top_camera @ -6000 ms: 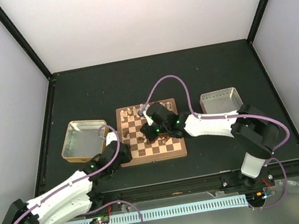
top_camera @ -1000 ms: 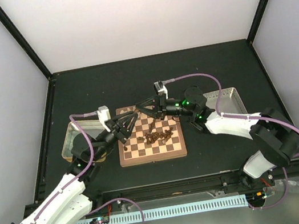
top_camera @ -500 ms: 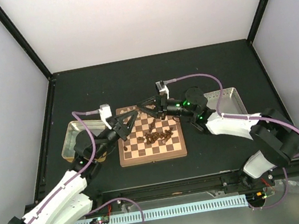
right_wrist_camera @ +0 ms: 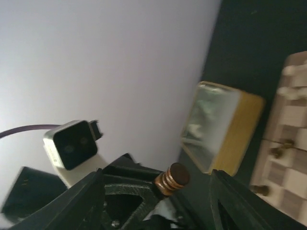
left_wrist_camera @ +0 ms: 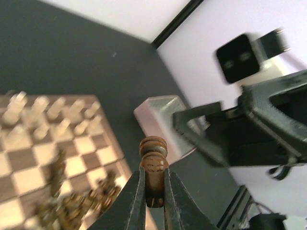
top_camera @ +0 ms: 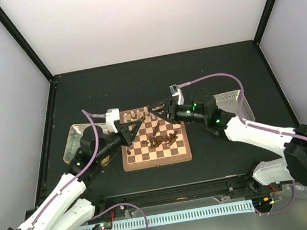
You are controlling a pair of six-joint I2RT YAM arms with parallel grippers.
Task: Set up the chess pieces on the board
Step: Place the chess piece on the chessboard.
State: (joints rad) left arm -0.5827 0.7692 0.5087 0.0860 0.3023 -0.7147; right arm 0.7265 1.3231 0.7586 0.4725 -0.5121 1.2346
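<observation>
Your overhead view is bright and even: the white walls (top_camera: 142, 15) glow, the dark counter (top_camera: 216, 68) shows only faint shadows, and everything stays crisp. In your left wrist view the dark chess piece (left_wrist_camera: 153, 165) near the lens is sharp, while the board (left_wrist_camera: 29, 158) goes soft and the camera (left_wrist_camera: 240, 57) beyond smears. Your right wrist view is hazy, with pale glare on the tray (right_wrist_camera: 211, 120).

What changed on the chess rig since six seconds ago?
The right gripper lifted off the board, met the left gripper above its far-left corner, then opened its jaws and eased back. Left jaws closed on the dark piece. Board and heaped dark pieces stayed put.
</observation>
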